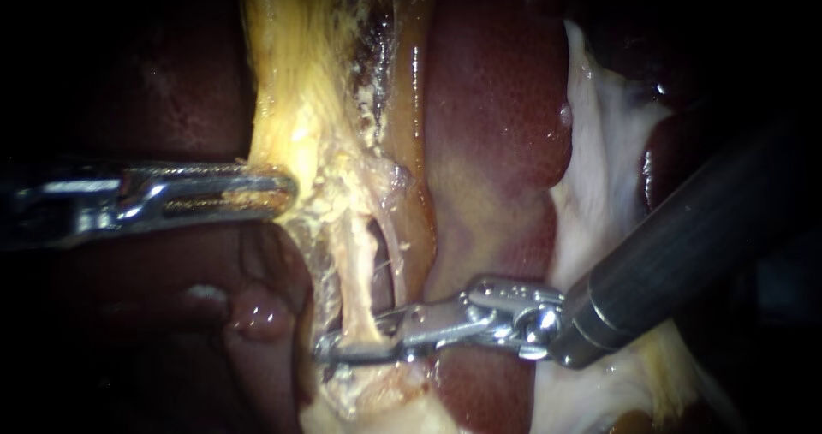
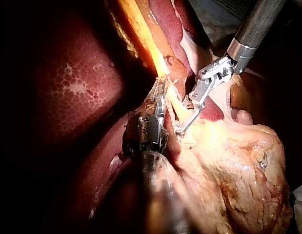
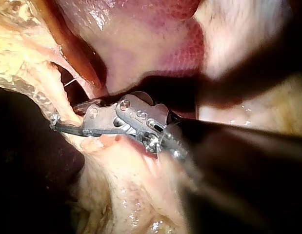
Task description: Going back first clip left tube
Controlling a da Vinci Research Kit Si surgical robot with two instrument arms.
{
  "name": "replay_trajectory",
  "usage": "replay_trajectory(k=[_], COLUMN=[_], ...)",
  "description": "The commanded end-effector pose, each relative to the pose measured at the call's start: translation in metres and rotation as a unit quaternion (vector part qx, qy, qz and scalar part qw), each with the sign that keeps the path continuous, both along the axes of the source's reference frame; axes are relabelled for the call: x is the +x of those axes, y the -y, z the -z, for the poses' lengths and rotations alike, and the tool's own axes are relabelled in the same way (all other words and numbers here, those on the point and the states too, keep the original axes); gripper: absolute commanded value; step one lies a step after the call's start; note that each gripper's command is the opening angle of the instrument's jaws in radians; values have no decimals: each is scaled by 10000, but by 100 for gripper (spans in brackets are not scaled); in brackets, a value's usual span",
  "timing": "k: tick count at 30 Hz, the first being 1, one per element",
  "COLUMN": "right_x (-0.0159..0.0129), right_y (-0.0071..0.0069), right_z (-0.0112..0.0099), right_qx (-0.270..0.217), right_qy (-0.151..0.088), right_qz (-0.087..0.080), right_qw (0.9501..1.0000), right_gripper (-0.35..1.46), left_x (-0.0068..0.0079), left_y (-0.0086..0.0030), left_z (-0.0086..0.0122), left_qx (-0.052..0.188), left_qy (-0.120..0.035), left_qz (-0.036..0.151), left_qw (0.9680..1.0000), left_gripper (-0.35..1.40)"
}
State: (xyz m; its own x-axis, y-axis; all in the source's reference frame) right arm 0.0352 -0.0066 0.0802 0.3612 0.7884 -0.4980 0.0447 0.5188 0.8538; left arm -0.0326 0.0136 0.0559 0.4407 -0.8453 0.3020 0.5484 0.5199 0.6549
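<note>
The left tube (image 1: 357,271) is seen as a pale, wet strand stretched down the opened window in the yellow tissue (image 1: 295,100), near the edge of the liver (image 1: 488,100), with a thinner tube (image 1: 395,258) between it and the liver. It is judged soft, slippery and easily torn, so it should be taken squarely across its bared lower stretch and never dragged sideways. That stretch is straddled by the right instrument (image 1: 330,348). Its slender jaws are parted by a narrow gap with the tube lying between them, and no firm pinch is seen. No clip can be made out on the tube. The left instrument (image 1: 287,192) is pressed together on the yellow tissue higher up, which is held taut away from the tubes. For a withdrawal, the parted jaws would need to be drawn straight back off the strand.
</note>
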Motion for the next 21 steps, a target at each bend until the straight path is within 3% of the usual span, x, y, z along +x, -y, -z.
replay_trajectory(k=[1, 5, 7, 10, 21], right_x=[0, -2, -4, -8, -26], right_y=[0, 0, -1, -3, -16], right_z=[0, 1, 2, 3, 3], right_qx=[24, 191, 245, 436, 557], right_qy=[-2, 55, 80, 255, 311], right_qz=[5, -24, -45, -275, -442], right_qw=[10000, 9998, 9997, 9983, 9970], right_gripper=[-35, -34, 10, 46, 59], left_x=[0, 0, 0, 0, 2], left_y=[0, 0, 0, 0, 1], left_z=[0, 0, 0, 0, 0], left_qx=[1, 1, 1, 1, 0], left_qy=[1, 1, 1, 1, 3], left_qz=[-1, -1, -2, -2, -5], left_qw=[10000, 10000, 10000, 10000, 10000], left_gripper=[-18, -18, -18, -18, -18])
